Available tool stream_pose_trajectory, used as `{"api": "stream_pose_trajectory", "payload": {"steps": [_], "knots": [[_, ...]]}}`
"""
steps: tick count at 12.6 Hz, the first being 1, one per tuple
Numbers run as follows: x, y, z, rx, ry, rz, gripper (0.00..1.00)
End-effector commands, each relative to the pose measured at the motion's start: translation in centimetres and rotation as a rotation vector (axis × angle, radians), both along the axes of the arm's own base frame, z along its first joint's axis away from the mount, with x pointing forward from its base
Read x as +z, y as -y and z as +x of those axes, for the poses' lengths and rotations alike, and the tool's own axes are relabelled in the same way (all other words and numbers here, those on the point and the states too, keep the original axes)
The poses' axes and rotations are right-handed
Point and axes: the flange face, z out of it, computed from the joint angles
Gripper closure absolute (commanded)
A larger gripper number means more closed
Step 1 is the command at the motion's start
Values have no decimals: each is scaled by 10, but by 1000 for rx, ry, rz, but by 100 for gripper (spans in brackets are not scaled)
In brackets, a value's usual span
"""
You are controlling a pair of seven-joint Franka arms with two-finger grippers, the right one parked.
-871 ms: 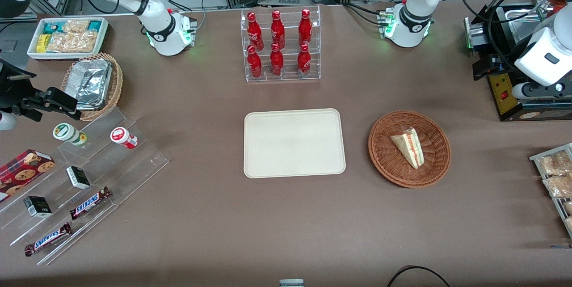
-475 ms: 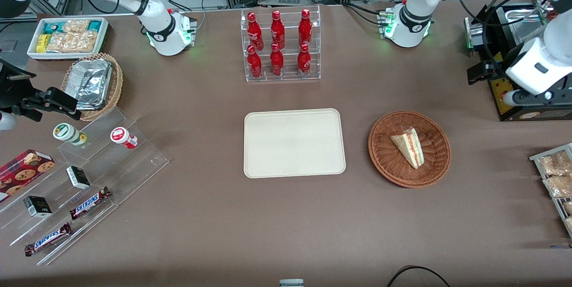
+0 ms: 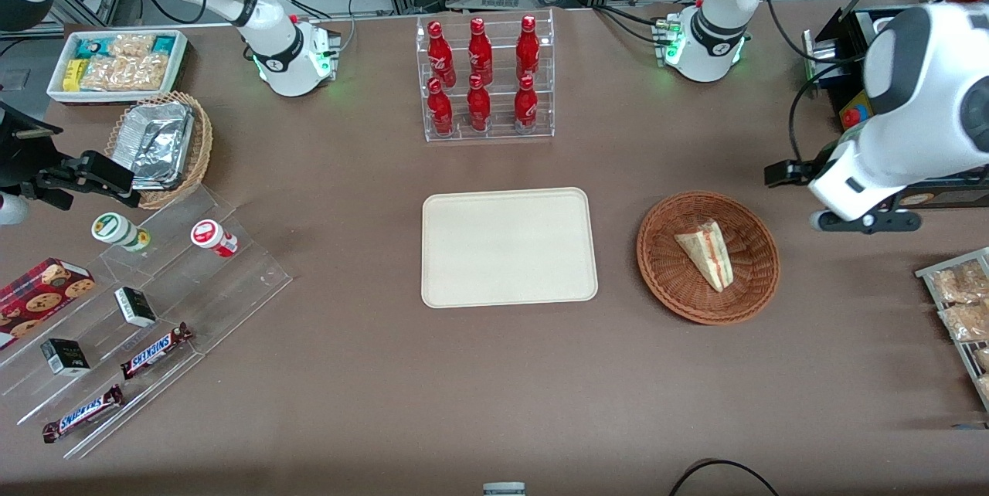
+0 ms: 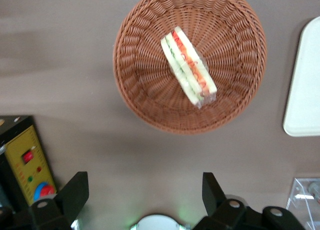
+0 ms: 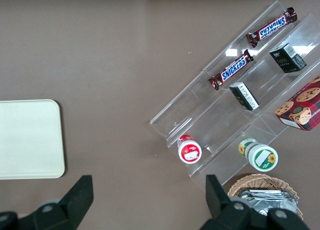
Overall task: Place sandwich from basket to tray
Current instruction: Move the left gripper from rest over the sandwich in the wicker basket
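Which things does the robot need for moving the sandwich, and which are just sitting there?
Needed:
sandwich, lying in the basket
tray, bare, beside the basket
gripper, open, hovering above the table near the basket, touching nothing

Just sitting there:
red bottles in their clear rack
Snickers bars on the clear steps
foil trays in a lighter basket

Basket (image 3: 680, 291) woven wicker – tray (image 3: 508, 247) smooth matt plastic.

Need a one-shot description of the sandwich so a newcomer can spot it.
Beside the cream tray, toward the working arm's end, sits a round reddish-brown wicker basket. The gripper, open, hovers beside it. The sandwich lies alone inside: a clear-wrapped white wedge with red filling stripes.
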Motion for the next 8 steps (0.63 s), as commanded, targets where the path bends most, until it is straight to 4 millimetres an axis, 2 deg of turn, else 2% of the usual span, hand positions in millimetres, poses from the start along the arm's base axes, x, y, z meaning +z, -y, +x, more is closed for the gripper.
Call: {"api": "stream_pose_trajectory", "payload": {"steps": [1,5,6,8], "knots": [[-45,5,-13,-15,53,-13,0],[-102,8,-24,9,138,-23,0],[-119,15,-30,39,176,-22,0],[-126,29,-34,142,198,-9,0]]}}
